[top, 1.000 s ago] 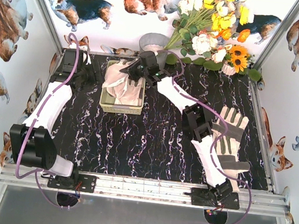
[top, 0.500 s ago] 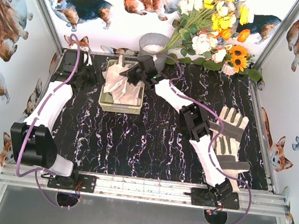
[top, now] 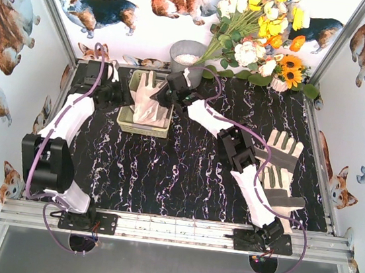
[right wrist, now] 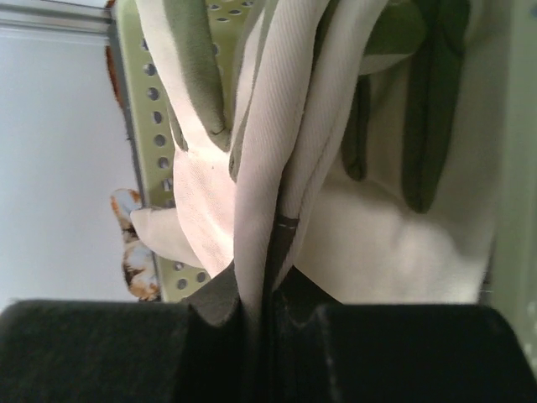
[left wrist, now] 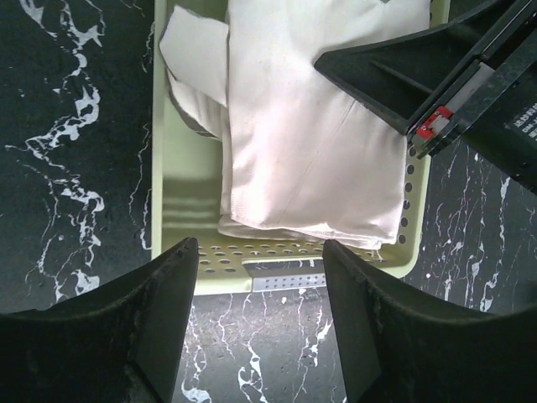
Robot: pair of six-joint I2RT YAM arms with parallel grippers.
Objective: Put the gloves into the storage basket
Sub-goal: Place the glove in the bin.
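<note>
The pale yellow-green storage basket (top: 144, 130) stands at the back left of the table with cream-white gloves (top: 148, 102) lying in it. My right gripper (top: 164, 96) reaches over the basket's right side, shut on a fold of one glove (right wrist: 277, 151) just above the basket wall (right wrist: 151, 109). My left gripper (top: 122, 96) hovers at the basket's left side, open and holding nothing. In the left wrist view its jaws (left wrist: 260, 260) frame the basket's end wall (left wrist: 185, 193) and a folded glove (left wrist: 310, 143). More gloves (top: 284, 164) lie flat on the table at the right.
A grey metal bucket (top: 187, 54) stands just behind the basket. A bouquet of flowers (top: 262, 33) leans at the back right. The right arm's black body (left wrist: 453, 75) crosses the basket's far corner in the left wrist view. Corgi-print walls close in the table.
My left arm has swung in towards the basket's left side, its jaws narrowing a little. The right gripper has lowered the glove towards the basket.
</note>
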